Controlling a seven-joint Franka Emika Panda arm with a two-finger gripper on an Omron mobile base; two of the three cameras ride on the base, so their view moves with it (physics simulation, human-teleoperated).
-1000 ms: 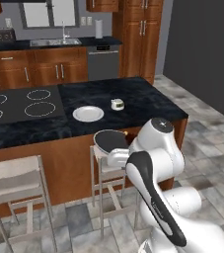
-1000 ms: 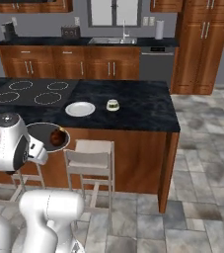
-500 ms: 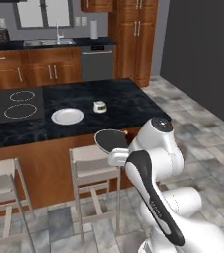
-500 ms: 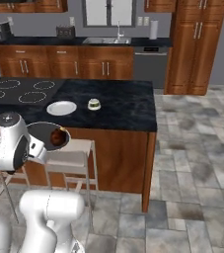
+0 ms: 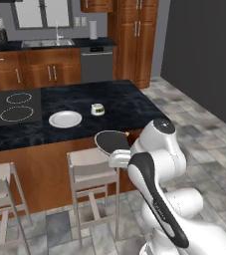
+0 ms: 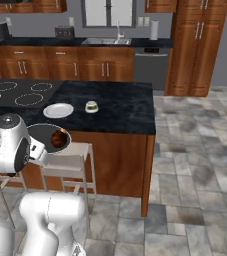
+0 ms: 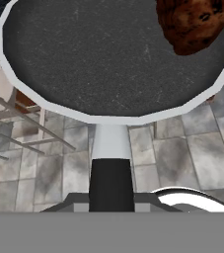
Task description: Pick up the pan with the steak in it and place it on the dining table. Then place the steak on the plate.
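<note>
We see two pale stools [image 5: 90, 162] standing against the wood side of the island, over a grey tiled floor [image 6: 195, 165]. A small white cup [image 5: 98, 109] sits on the black top, right of the burner rings [image 5: 17, 113]. Behind, a steel sink [image 6: 105, 41], dishwasher [image 5: 95, 64] and wood cabinets [image 6: 197, 45].
</note>
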